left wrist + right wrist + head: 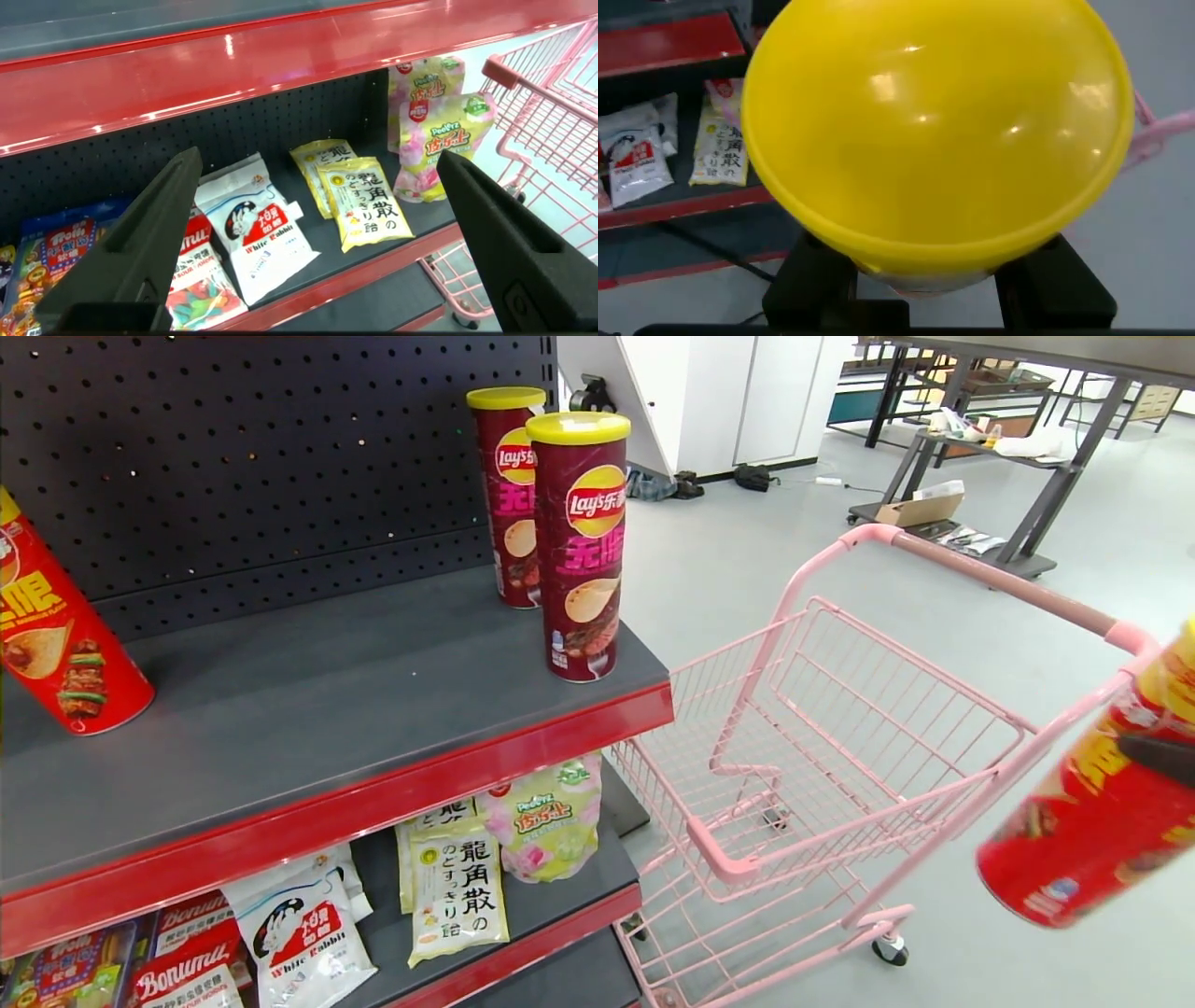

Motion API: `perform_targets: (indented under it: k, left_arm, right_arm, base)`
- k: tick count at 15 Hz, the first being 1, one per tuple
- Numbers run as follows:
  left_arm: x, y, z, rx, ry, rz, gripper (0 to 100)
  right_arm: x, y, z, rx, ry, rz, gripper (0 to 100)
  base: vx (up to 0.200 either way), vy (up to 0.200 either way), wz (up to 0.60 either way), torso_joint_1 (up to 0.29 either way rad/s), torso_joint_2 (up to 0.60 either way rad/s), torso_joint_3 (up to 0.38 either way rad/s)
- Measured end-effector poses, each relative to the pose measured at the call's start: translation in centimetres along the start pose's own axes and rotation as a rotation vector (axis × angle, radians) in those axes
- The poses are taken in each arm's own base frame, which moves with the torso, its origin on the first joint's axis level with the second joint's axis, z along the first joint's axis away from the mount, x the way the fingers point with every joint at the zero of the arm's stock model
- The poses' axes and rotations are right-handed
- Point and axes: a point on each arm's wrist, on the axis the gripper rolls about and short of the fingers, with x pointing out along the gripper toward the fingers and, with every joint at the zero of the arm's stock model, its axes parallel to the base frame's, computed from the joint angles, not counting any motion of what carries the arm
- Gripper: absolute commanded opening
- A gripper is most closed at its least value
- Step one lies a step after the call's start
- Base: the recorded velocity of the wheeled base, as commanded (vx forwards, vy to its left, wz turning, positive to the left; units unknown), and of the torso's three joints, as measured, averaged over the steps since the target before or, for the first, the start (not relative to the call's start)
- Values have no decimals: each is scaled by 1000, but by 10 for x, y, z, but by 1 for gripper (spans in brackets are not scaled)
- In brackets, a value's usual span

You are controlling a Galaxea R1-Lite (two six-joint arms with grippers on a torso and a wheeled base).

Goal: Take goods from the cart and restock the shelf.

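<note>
A red chip can [1092, 812] with a yellow lid [934, 121] hangs tilted in the air beyond the pink cart's [980, 569] handle, at the far right. My right gripper [929, 285] is shut on it, and one black finger [1156, 753] shows across its side. On the grey upper shelf [308, 709] stand two maroon chip cans [579, 551] near the right end and another red can [56, 635] at the left edge. My left gripper [320, 157] is open, facing the lower shelf with nothing between its fingers.
The lower shelf holds candy bags: white ones [257, 229], yellow ones [360, 201] and green-pink ones [434, 140]. A red lip [373, 803] edges the upper shelf, with black pegboard [233, 448] behind. Tables [1027, 448] stand across the grey floor.
</note>
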Motion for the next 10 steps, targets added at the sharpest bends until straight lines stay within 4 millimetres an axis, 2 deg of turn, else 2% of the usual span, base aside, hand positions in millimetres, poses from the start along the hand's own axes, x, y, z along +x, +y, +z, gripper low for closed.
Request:
perform_targets:
  k: [1,3,6,10]
  left_arm:
    - [0,0,0,0,0,0,100]
    - [0,0,0,0,0,-1,100]
    - [0,0,0,0,1,0,100]
    - [0,0,0,0,1,0,100]
  right_arm:
    - [-16,-1,-13,-7,7,-60,0]
    - [-34,-2,-33,-19,7,-172,0]
    - [-48,1,-40,-22,-38,-196,0]
    - [-56,3,-44,-30,-67,-181,0]
  base:
    - [0,0,0,0,0,0]
    - [0,0,0,0,0,0]
    - [0,0,0,17,-45,-28]
    - [0,0,0,151,-466,-289]
